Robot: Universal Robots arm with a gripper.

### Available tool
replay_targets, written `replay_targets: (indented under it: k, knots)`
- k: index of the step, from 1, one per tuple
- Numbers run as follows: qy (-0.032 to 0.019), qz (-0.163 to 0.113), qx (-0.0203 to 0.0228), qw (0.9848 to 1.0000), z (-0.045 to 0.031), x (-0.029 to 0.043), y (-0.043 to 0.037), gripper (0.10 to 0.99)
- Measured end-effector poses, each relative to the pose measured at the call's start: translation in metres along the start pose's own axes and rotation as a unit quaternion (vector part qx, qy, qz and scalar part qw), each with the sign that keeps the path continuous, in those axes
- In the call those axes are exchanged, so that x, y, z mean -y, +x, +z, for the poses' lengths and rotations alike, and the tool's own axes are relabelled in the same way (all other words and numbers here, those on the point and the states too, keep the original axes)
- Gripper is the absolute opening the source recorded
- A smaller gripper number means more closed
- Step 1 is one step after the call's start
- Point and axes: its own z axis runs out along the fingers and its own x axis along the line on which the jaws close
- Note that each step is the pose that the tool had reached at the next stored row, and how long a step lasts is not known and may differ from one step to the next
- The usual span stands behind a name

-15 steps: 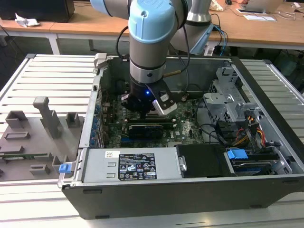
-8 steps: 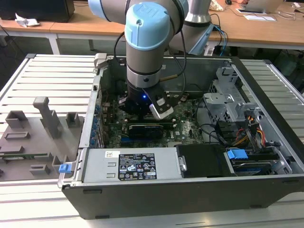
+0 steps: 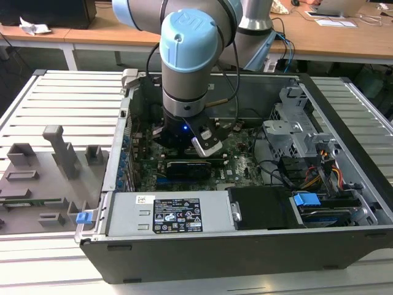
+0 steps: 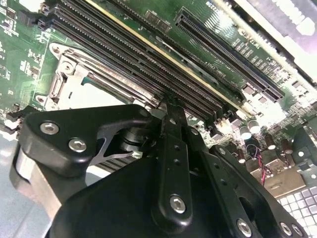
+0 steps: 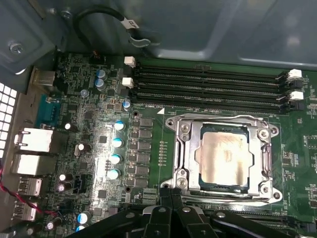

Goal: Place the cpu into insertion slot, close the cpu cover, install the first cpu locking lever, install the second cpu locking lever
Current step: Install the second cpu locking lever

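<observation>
Gripper (image 5: 171, 196) clenched, fingers together and holding nothing, poised just beside the socket edge. The cpu (image 5: 225, 156) sits flat in the insertion slot (image 5: 184, 163) on the motherboard (image 5: 104, 148), with the cpu cover (image 5: 261, 161) closed around it. Memory slots (image 5: 208, 87) run just beyond the socket.

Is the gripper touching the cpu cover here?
Cannot tell. In the first wrist view the gripper reaches the cpu cover's near edge, but the meeting point is hidden.

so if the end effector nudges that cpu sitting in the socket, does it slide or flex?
The cpu is a flat square with a metal top, so probably stiff, not floppy. The cpu cover frames it, so it likely won't slide far. The smooth top looks slippery. It looks thin, so probably light.
</observation>
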Motion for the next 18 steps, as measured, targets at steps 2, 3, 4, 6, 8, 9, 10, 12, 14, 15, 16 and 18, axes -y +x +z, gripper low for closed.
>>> replay_targets:
  k: [2, 3, 4, 6, 8, 9, 10, 12, 14, 15, 16, 18]
  knots:
    - [-0.0010, 0.000, 0.0000, 1.0000, 0.0005, -0.0008, 0.0010, 0.106]
    - [-0.0027, 0.000, 0.0003, 1.0000, 0.0012, -0.0018, 0.0011, 0.106]
    - [-0.0057, 0.000, 0.0007, 1.0000, 0.0021, -0.0025, 0.0009, 0.106]
    - [-0.0088, 0.000, 0.0008, 1.0000, 0.0027, -0.0027, 0.0011, 0.106]
    - [-0.0089, 0.000, 0.0008, 1.0000, 0.0020, -0.0024, 0.0013, 0.106]
    - [-0.0089, 0.000, 0.0008, 1.0000, 0.0010, -0.0025, 0.0012, 0.106]
    - [-0.0090, 0.000, 0.0008, 1.0000, -0.0003, -0.0027, 0.0011, 0.106]
    - [-0.0089, 0.000, 0.0008, 1.0000, -0.0019, -0.0028, 0.0012, 0.106]
    - [-0.0089, 0.000, 0.0008, 1.0000, -0.0039, -0.0032, 0.0011, 0.106]
    - [-0.0088, 0.000, 0.0008, 1.0000, -0.0047, -0.0033, 0.0012, 0.106]
    - [-0.0088, 0.000, 0.0008, 1.0000, -0.0059, -0.0036, 0.0011, 0.106]
    - [-0.0089, 0.000, 0.0008, 1.0000, -0.0067, -0.0038, 0.0011, 0.106]
